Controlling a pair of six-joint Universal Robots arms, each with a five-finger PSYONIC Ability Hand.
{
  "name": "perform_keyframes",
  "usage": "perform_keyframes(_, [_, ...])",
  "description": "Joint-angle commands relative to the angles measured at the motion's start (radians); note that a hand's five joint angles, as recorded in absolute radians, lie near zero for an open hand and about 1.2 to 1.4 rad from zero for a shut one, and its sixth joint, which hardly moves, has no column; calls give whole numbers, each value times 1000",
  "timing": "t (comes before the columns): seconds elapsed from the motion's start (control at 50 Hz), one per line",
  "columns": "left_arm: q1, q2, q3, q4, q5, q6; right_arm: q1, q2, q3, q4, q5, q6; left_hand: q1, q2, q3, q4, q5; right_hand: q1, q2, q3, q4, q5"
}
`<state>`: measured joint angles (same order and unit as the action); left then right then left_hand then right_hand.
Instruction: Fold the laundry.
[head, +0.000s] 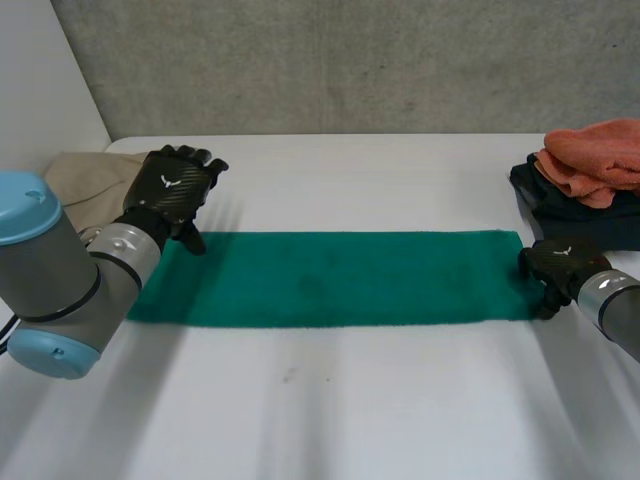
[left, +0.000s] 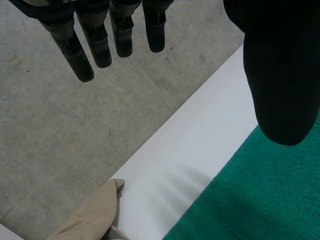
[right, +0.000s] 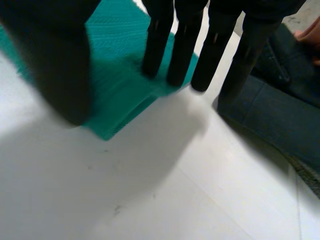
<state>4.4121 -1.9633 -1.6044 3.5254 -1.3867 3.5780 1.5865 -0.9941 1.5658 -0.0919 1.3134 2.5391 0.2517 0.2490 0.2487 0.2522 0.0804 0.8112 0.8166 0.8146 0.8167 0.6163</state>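
Far left of the frame, a beige cloth (head: 85, 175) lay crumpled on the white table (head: 350, 400). The left hand (head: 172, 188) hovered over the upper-left corner of the green towel (head: 330, 278), fingers (left: 95, 45) straight and spread, holding nothing. The towel lay flat as a long strip across the middle. The right hand (head: 562, 268) stood its straight fingers (right: 182, 50) on the towel's right end, thumb apart, not pinching imo.

Risk: with just one end pressed, any pull could drag or skew the strip.

No baskets here. At the right edge an orange towel (head: 595, 160) sat on dark jeans (head: 575, 205), loose on the table.
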Motion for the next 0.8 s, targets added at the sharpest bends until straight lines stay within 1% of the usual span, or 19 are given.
perform_keyframes(0.02, [-3, -2, 1, 1, -2, 1, -2, -1, 6, -15, -5, -5, 41, 44, 44, 41, 38, 585, 580, 582, 580, 605])
perform_keyframes(0.08, [-3, -2, 0, 1, -5, 1, -17, -6, 16, -20, 0, -5, 41, 44, 44, 41, 38, 585, 580, 582, 580, 605])
perform_keyframes(0.16, [-3, 11, -3, -3, -6, 1, -124, -66, 20, -5, 3, -17, 41, 44, 44, 41, 38, 585, 580, 582, 580, 605])
perform_keyframes(0.18, [-2, 14, -5, -5, -8, 1, -188, -107, 20, 0, 0, -34, 41, 44, 44, 41, 38, 585, 580, 582, 580, 605])
perform_keyframes(0.24, [1, 35, -12, -5, -8, 1, -259, -126, 19, -5, -6, -91, 38, 41, 41, 38, 35, 585, 580, 582, 580, 605])
perform_keyframes(0.26, [4, 40, -17, -5, -6, 1, -287, -117, 5, 1, 6, -147, 35, 38, 38, 35, 32, 585, 580, 582, 580, 605])
perform_keyframes(0.32, [10, 53, -35, -3, -5, 1, -309, -110, -24, -5, 15, -283, 29, 32, 32, 29, 26, 585, 580, 582, 580, 605])
perform_keyframes(0.36, [12, 66, -43, -5, -6, 1, -309, -107, -39, -8, 17, -335, 29, 32, 32, 29, 26, 585, 580, 582, 580, 605])
perform_keyframes(0.44, [13, 84, -63, -5, -6, 1, -269, -112, -67, -23, 6, -353, 26, 29, 29, 26, 23, 585, 580, 582, 580, 605])
perform_keyframes(0.46, [13, 90, -69, -5, -5, 1, -248, -113, -75, -31, 3, -346, 24, 26, 26, 23, 20, 585, 580, 582, 580, 605])
perform_keyframes(0.54, [13, 121, -83, -5, -5, 1, -67, -124, -99, -100, -17, -307, 6, 9, 9, 5, 3, 585, 580, 582, 580, 605])
perform_keyframes(0.56, [13, 129, -84, -5, -5, 1, 17, -133, -105, -133, -34, -301, 6, 9, 9, 5, 3, 585, 580, 582, 580, 605])
perform_keyframes(0.6, [13, 147, -89, -5, -5, -1, 99, -140, -110, -167, -54, -301, 3, 6, 6, 2, 0, 585, 580, 582, 580, 605])
perform_keyframes(0.62, [13, 150, -89, -5, -5, -1, 193, -143, -113, -208, -80, -301, 3, 6, 6, 2, 0, 585, 580, 582, 580, 605])
perform_keyframes(0.64, [13, 158, -91, -5, -5, -1, 222, -144, -115, -221, -89, -301, 3, 6, 6, 2, 0, 585, 580, 582, 580, 605])
perform_keyframes(0.68, [12, 162, -92, -5, -5, -1, 335, -135, -128, -267, -131, -299, 3, 6, 6, 2, 0, 585, 580, 582, 580, 605])
perform_keyframes(0.72, [12, 165, -94, -3, -5, -2, 413, -117, -141, -293, -163, -298, 0, 3, 3, 0, -3, 585, 580, 582, 580, 605])
perform_keyframes(0.74, [10, 167, -95, -3, -5, -2, 485, -76, -157, -311, -192, -299, 0, 3, 3, 0, -3, 585, 580, 582, 580, 605])
perform_keyframes(0.8, [6, 167, -95, -3, -5, -2, 614, 49, -223, -315, -230, -301, 0, 3, 3, 0, -3, 585, 580, 582, 580, 605])
